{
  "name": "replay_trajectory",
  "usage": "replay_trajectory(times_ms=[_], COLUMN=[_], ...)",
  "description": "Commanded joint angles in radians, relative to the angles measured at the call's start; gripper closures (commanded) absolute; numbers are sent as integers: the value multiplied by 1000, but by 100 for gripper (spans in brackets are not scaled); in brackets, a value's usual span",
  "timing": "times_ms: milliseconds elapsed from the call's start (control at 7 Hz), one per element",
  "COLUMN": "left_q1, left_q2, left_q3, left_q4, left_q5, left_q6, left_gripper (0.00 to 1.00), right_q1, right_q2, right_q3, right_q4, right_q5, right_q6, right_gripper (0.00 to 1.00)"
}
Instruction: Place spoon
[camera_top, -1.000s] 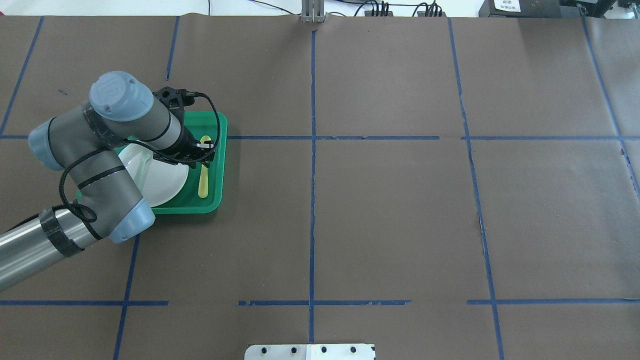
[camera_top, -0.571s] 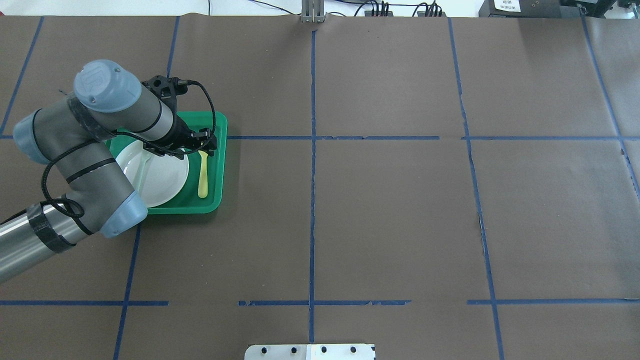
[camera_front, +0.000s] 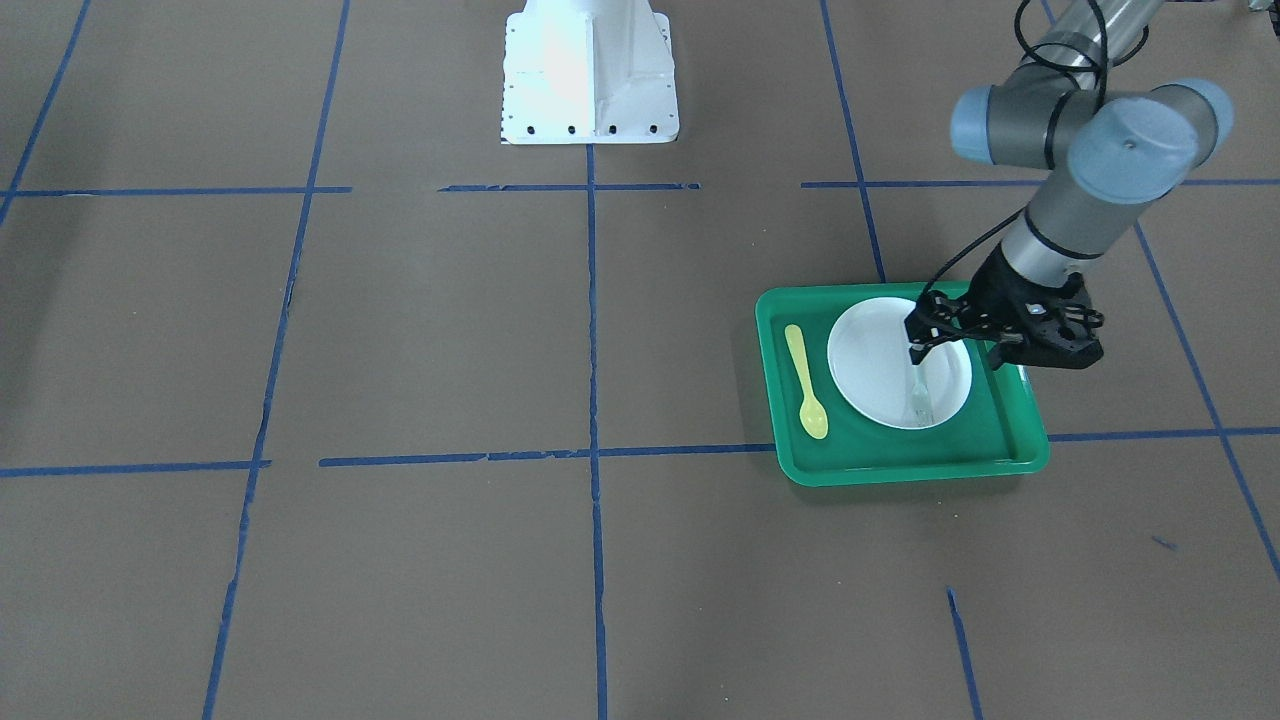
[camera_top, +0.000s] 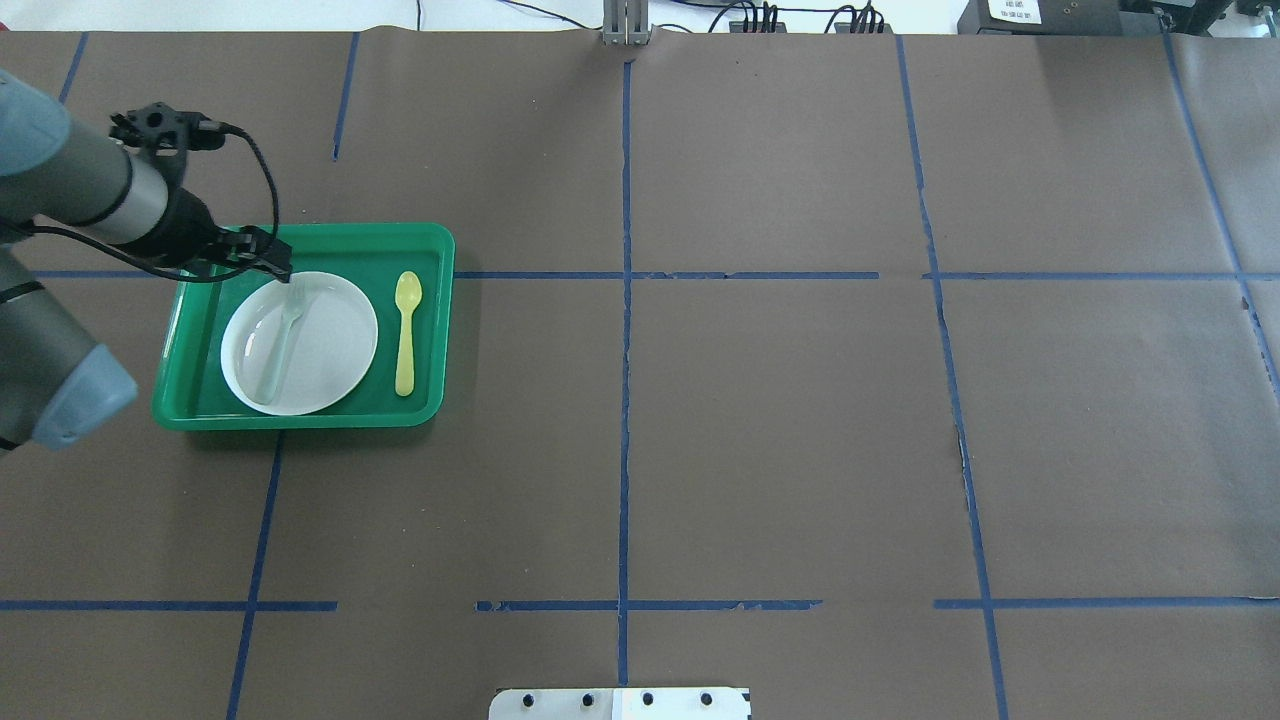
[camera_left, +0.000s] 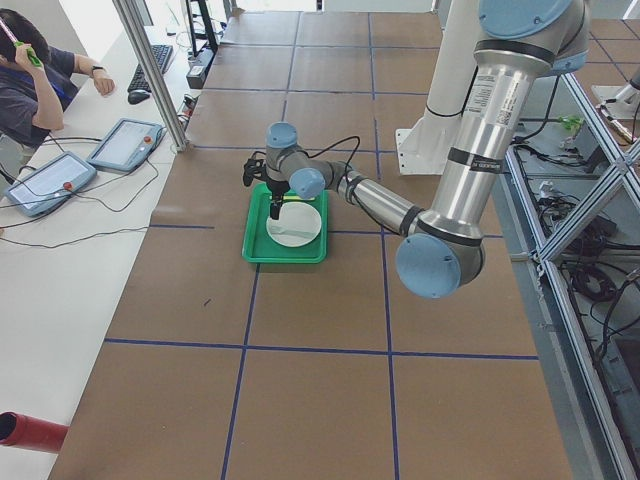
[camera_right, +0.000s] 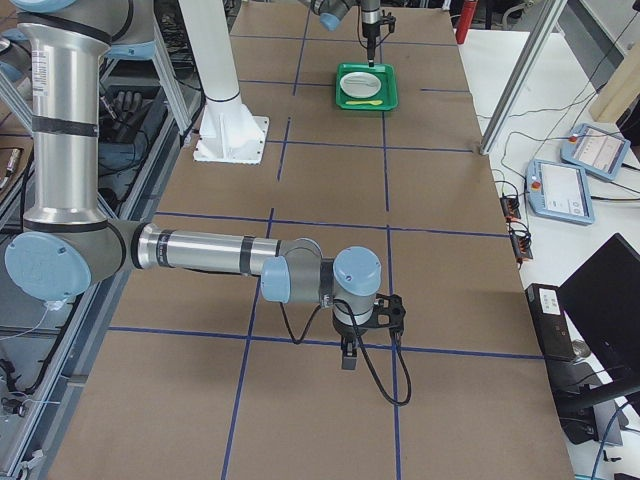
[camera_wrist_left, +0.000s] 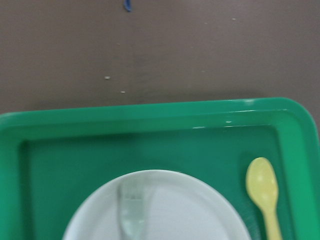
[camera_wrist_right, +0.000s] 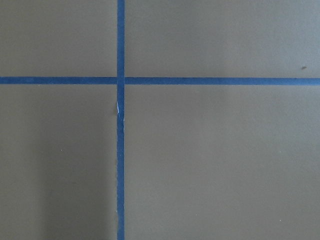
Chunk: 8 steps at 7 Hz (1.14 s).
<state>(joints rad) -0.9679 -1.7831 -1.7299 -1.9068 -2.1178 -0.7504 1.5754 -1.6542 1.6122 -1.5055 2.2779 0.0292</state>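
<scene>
The pale-yellow spoon (camera_top: 406, 335) lies flat in the green tray (camera_top: 300, 233), in the strip to the right of the white plate (camera_top: 330, 345), bowl pointing away from me. It also shows in the front view (camera_front: 806, 382) and the left wrist view (camera_wrist_left: 264, 192). A grey-green fork (camera_top: 277, 340) lies on the plate. My left gripper (camera_top: 278, 268) hangs open and empty over the plate's far edge, well to the left of the spoon. My right gripper (camera_right: 347, 358) shows only in the exterior right view, low over bare table; I cannot tell whether it is open or shut.
The tray sits on the left part of the brown paper table with its blue tape grid (camera_top: 625, 275). The robot's white base (camera_front: 590, 70) stands at my side of the table. An operator's tablets (camera_left: 120, 145) lie past the far edge.
My left gripper has lifted off the spoon and swung left, from over the spoon's bowl to the plate's far edge. The spoon stays in the tray.
</scene>
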Motion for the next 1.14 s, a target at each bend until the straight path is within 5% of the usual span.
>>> replay_trajectory(times_ms=[0, 571, 1000], left_q1=[-185, -542, -633], left_q2=[153, 243, 266], left_q3=[-17, 16, 41], left_q4=[38, 285, 422], left_q5=[-39, -119, -139], left_q6=[361, 820, 996], left_gripper=[0, 0, 0], right_q1=[0, 0, 0], right_q2=[-1, -1, 1], right_q3=[0, 0, 0], right_q4=[1, -1, -1], right_q5=[0, 0, 0], right_q6=[0, 0, 0], right_gripper=[0, 0, 0])
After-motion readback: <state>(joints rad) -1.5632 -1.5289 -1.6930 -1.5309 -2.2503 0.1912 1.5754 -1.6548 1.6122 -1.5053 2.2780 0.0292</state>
